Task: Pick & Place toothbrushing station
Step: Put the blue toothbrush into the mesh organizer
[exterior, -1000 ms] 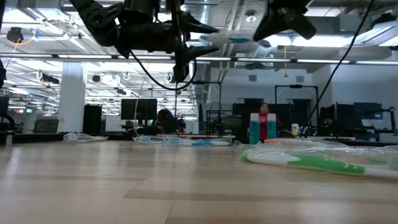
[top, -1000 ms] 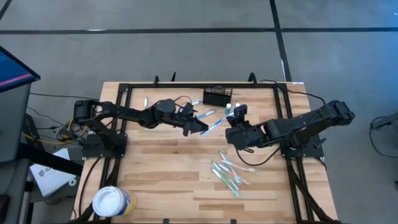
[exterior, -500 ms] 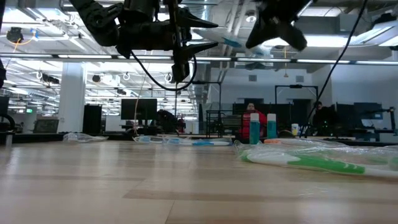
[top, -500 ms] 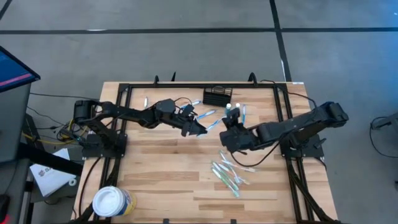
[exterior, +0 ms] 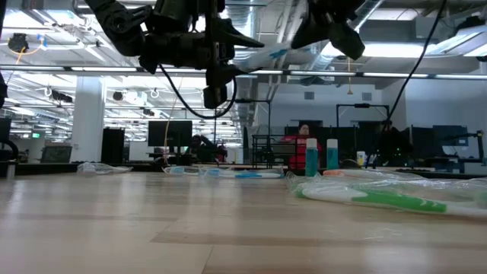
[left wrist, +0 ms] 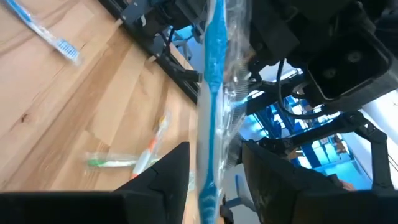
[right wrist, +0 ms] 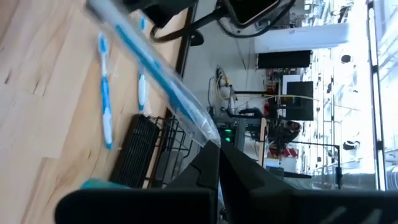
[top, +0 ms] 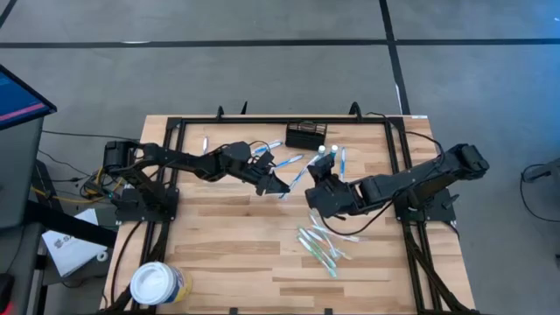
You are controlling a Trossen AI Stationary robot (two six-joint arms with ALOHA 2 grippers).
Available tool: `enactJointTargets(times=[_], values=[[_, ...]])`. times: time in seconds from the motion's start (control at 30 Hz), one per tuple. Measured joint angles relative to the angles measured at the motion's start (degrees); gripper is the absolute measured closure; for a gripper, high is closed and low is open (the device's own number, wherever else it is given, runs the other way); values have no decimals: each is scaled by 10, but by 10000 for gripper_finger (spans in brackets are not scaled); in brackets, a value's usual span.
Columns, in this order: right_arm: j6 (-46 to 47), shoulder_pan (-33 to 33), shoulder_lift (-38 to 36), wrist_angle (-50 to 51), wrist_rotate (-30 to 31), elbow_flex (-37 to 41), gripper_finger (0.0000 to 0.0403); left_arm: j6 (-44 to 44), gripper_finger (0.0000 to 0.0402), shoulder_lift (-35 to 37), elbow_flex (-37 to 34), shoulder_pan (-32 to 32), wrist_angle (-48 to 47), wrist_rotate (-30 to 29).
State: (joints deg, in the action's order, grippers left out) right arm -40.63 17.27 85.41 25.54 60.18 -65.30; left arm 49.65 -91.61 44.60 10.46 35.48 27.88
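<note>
Handover looks under way above mid-desk: the left tool (top: 278,185) is still open around a wrapped blue toothbrush (top: 296,174), while the right tool (top: 317,184), pressed together, grips its other end. The caddy (top: 306,135) sits at the far edge, seemingly unfilled; more toothbrushes (top: 320,244) remain.

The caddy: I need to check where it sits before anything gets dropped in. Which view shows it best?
The high view: the caddy shows whole at the table's far edge, clear of both arms. The right wrist view catches only its mesh side. In the low and left wrist views I cannot make it out.
</note>
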Motion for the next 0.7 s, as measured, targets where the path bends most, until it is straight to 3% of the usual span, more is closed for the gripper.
enactJointTargets(times=[0.43, 0.63, 0.7], values=[[0, -5, 1, -16, -1, 0, 403, -43, 298, 0, 0, -4, -4, -5], [1, -5, 1, -18, 0, 0, 403, -87, 379, 0, 0, -4, -11, -11], [1, -5, 1, -18, 1, 0, 403, -96, 389, 0, 0, -4, -11, -17]])
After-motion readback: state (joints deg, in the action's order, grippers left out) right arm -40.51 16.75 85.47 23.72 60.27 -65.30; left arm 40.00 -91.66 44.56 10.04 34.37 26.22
